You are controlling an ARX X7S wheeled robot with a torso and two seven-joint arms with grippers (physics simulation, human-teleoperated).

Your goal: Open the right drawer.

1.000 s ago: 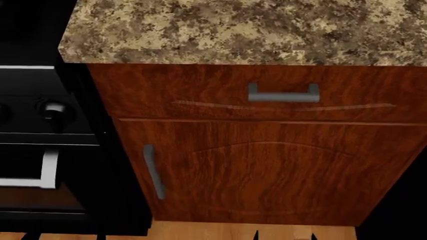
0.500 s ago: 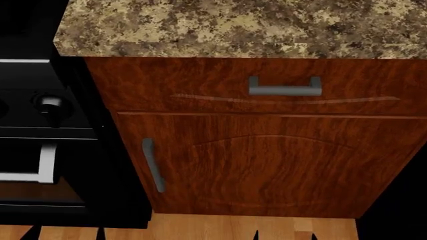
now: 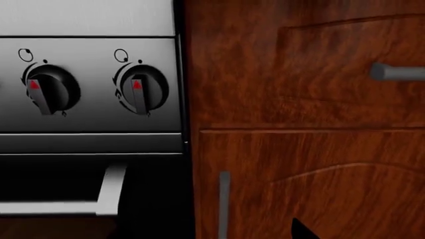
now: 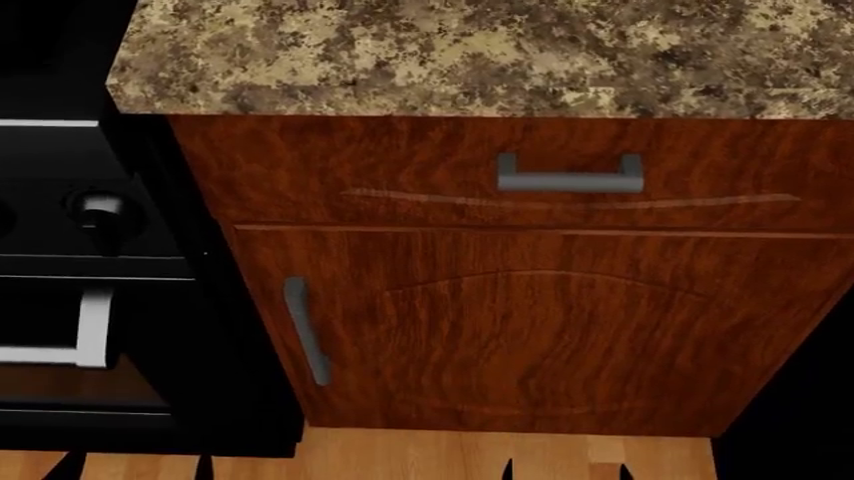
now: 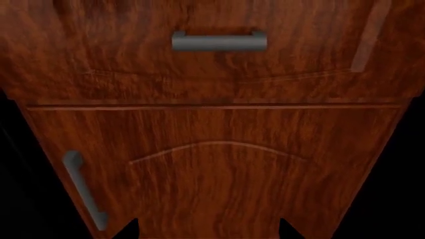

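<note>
Reddish-brown, the right drawer [image 4: 400,170] sits closed under the granite worktop [image 4: 467,55]. Neither arm's fingers show clearly, so I cannot tell their spread. Best approach: hook the grey handle [image 4: 570,178] squarely, then pull straight out.

Dark fingertips [image 5: 129,230] of the right hand at frame edge, left hand tip [image 3: 302,231] barely visible

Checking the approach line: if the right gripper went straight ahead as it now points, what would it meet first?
Probably the cabinet door below the right drawer, not the drawer handle; depth is unclear.
</note>
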